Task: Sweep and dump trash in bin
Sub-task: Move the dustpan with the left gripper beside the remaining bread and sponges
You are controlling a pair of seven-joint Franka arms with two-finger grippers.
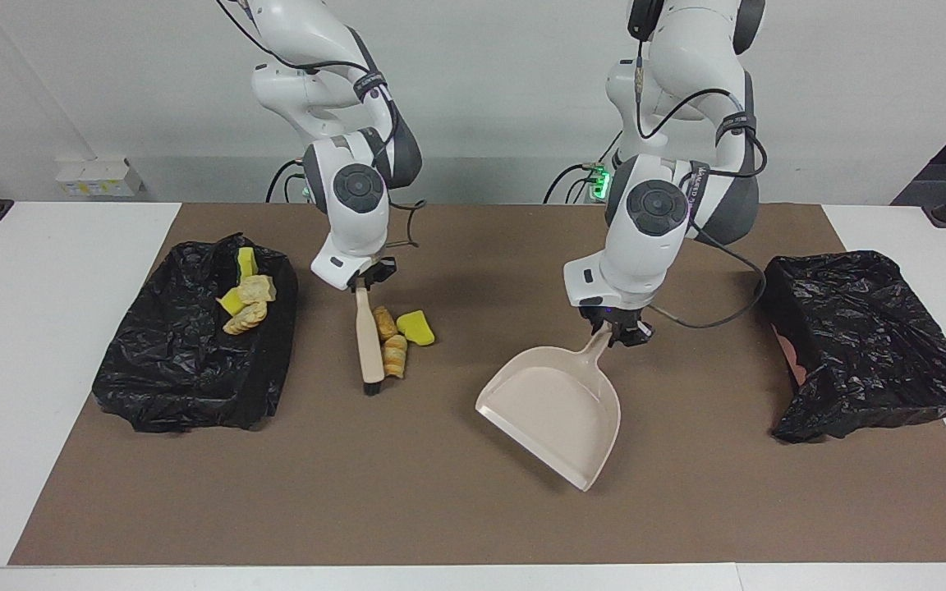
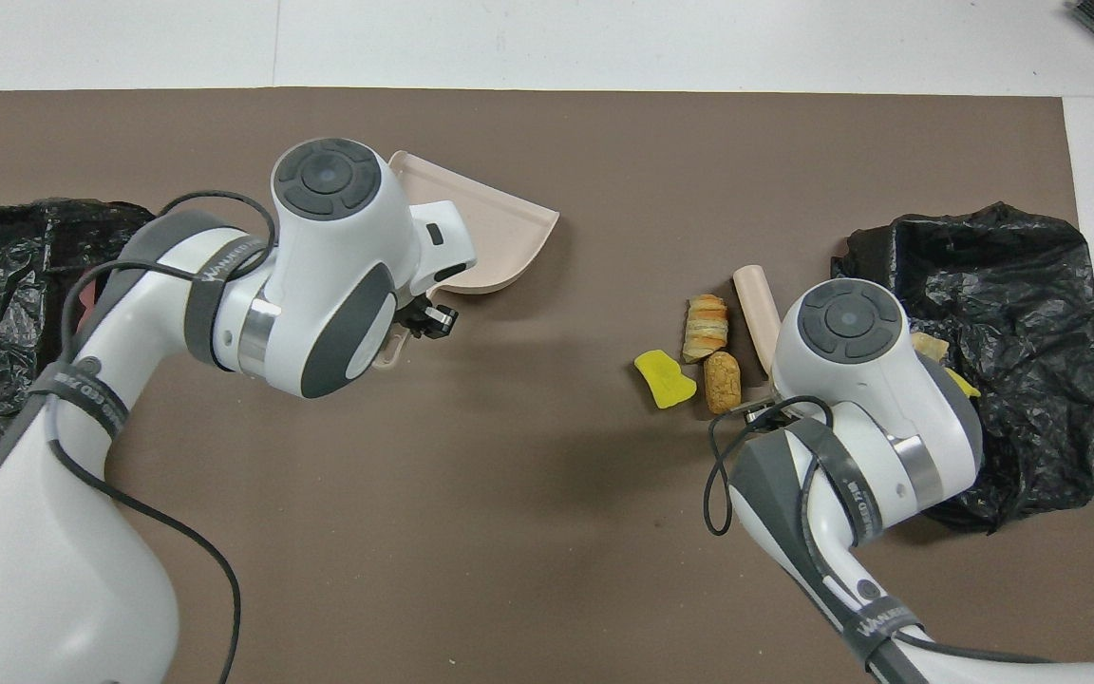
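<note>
Trash (image 1: 395, 355): spongy yellow chunk, striped golden rolls.

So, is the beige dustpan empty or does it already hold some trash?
Empty. The dustpan shows only bare beige inside, and the three loose trash pieces lie on the mat beside the brush.

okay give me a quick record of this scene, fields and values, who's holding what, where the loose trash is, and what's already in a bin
left gripper: shut on the dustpan handle, pan tilted
right gripper: shut on the brush handle
loose trash: two pastry rolls and a yellow sponge chunk on the mat, beside the brush
filled bin: black-lined, right arm's end, holds sponge chunks and rolls
other bin: left arm's end, contents not visible
</note>
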